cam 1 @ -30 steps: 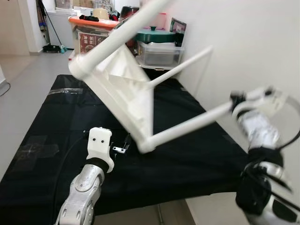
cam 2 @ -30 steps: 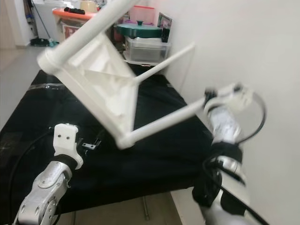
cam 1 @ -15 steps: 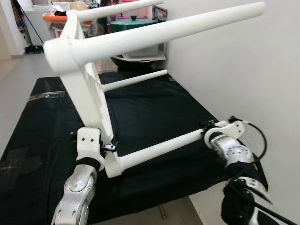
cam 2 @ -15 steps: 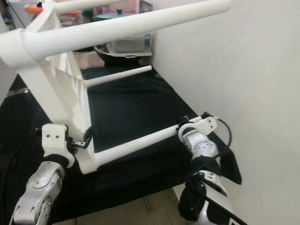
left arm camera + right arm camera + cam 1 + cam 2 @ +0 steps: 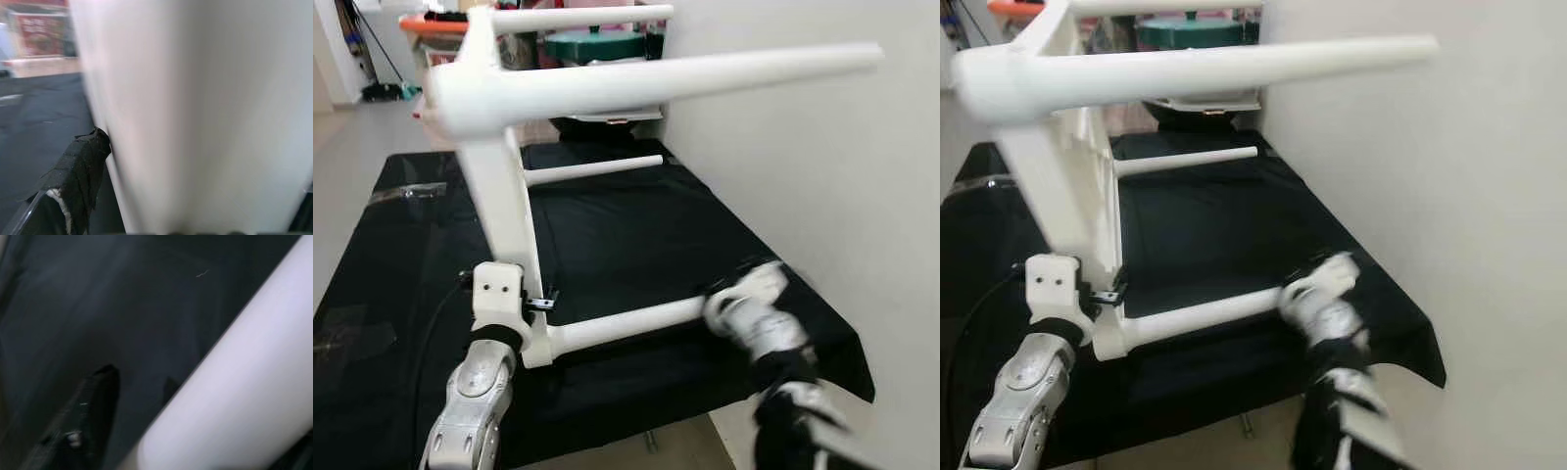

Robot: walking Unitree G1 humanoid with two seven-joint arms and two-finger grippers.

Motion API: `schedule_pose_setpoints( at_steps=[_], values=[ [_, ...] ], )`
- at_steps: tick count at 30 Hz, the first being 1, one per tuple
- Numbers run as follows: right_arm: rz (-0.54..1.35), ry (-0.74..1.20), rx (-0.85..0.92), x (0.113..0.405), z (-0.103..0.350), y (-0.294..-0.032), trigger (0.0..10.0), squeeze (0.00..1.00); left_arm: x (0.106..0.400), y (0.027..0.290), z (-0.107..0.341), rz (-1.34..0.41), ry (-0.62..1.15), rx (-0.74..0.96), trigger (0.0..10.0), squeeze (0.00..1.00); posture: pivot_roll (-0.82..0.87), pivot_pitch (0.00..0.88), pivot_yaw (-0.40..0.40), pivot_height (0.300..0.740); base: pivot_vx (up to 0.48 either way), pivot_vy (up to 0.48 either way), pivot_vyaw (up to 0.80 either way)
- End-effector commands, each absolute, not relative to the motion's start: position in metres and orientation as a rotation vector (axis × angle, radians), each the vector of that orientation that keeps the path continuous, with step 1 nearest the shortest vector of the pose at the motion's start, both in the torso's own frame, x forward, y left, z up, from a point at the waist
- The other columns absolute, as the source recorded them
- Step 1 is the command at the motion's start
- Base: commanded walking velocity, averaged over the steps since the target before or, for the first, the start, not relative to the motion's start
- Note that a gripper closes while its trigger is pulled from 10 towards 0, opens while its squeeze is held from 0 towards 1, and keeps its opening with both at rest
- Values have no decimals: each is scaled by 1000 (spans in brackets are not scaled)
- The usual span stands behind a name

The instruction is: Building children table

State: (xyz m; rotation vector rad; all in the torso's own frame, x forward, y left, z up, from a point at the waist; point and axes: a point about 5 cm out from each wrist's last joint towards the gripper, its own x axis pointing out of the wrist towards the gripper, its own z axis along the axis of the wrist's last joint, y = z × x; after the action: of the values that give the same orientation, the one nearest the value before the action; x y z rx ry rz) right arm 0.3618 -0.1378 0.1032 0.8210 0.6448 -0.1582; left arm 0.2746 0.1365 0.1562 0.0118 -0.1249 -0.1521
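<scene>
The white children's table [image 5: 504, 206] lies on its side on the black mat [image 5: 636, 215], its top upright and its round legs pointing right toward the wall. My left gripper [image 5: 544, 304] is shut on the lower edge of the tabletop; in the left wrist view one black finger [image 5: 80, 166] presses against the white panel [image 5: 195, 122]. My right gripper [image 5: 732, 299], blurred by motion, is at the free end of the lowest leg [image 5: 626, 323]. In the right wrist view that leg [image 5: 234, 391] runs beside a black finger [image 5: 93, 401] with a gap between them, so the gripper is open.
A white wall [image 5: 822, 196] runs close along the right side of the mat. At the back stand clear storage boxes with a green pot [image 5: 597, 44] and an orange-lidded box [image 5: 431, 24]. Bare floor [image 5: 352, 147] lies to the left.
The table has swung down from its tilted, lifted pose and now rests with its top upright. My right gripper has dropped with the lowest leg and has now let go of it, moving fast.
</scene>
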Motion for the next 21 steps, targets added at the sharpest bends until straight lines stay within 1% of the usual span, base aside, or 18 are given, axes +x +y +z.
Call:
schedule_pose_setpoints(
  at_steps=[1, 2, 4, 5, 8, 10, 14, 15, 16, 17, 18, 19, 20, 21],
  values=[
    [-97, 645, 872, 358, 115, -134, 10000, 1000, 276, 131, 154, -179, -118, 15, 10000, 0, 21, 0, -110, 740, 0, 0, 0],
    [-97, 645, 872, 358, 115, -134, 10000, 1000, 276, 131, 154, -179, -118, 15, 10000, 0, 21, 0, -110, 740, 0, 0, 0],
    [-99, 621, 954, 352, 127, -139, 10000, 1000, 276, 130, 154, -179, -119, 16, 10000, 0, 15, 0, -108, 740, 0, 0, 0],
    [-99, 621, 954, 352, 127, -139, 10000, 1000, 276, 130, 154, -179, -119, 16, 10000, 0, 15, 0, -108, 740, 0, 0, 0],
    [-230, 625, 1046, 335, 124, -161, 10000, 1000, 278, 129, 155, -182, -121, 17, 10000, 0, 6, 0, -107, 740, 0, 0, 0],
    [-323, 610, 1063, 321, 120, -179, 10000, 1000, 278, 129, 154, -184, -121, 17, 10000, 0, -5, 0, -98, 740, 0, 0, 0],
    [-351, 605, 1059, 316, 118, -184, 10000, 1000, 278, 129, 154, -185, -121, 17, 10000, 0, -5, 0, -98, 740, 0, 0, 0],
    [-379, 598, 1049, 311, 116, -191, 10000, 1000, 279, 129, 154, -188, -119, 18, 10000, 0, -18, 0, -87, 740, 0, 0, 0],
    [-425, 579, 1025, 303, 114, -205, 10000, 1000, 279, 129, 153, -195, -116, 20, 10000, 0, -25, 0, -78, 740, 0, 0, 0],
    [-425, 579, 1025, 303, 114, -205, 10000, 1000, 279, 129, 153, -195, -116, 20, 10000, 0, -25, 0, -78, 740, 0, 0, 0],
    [-464, 564, 989, 296, 114, -218, 10000, 1000, 280, 128, 153, -201, -115, 23, 10000, 0, -30, 0, -72, 740, 0, 0, 0],
    [-460, 517, 866, 289, 127, -233, 10000, 1000, 282, 128, 153, -208, -115, 28, 10000, 0, -35, 0, -66, 740, 0, 0, 0],
    [-460, 517, 866, 289, 127, -233, 10000, 1000, 282, 128, 153, -208, -115, 28, 10000, 0, -35, 0, -66, 740, 0, 0, 0],
    [-405, 478, 772, 291, 139, -233, 10000, 1000, 283, 129, 153, -208, -117, 30, 10000, 0, -35, 0, -61, 740, 0, 0, 0]
  ],
)
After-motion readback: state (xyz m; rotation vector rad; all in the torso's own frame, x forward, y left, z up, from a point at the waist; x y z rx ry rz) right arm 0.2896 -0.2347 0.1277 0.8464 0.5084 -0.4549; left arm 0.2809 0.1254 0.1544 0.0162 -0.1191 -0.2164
